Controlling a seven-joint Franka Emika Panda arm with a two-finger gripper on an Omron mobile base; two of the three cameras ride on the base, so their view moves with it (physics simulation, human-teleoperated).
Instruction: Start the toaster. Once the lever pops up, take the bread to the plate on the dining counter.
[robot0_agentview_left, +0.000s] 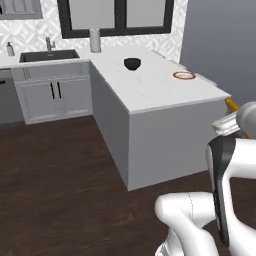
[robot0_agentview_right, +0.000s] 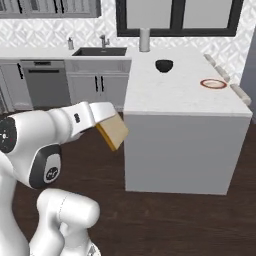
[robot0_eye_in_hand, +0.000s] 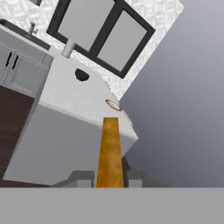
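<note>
Gripper is clamping the bread edge-on, short of the dining counter; plate sitting at twelve o'clock. Risk: thin pinch slipping, slice dropping to floor.

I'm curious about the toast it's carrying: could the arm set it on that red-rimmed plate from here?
Probably not yet. The gripper holds the toast out in front of the counter; the plate sits far across its top.

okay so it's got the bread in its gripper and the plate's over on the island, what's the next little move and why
Probably carry the bread up and forward toward the plate. The gripper is shut on the slice, above the level of the dining counter top and short of its near end, while the plate sits near the far right edge.
</note>
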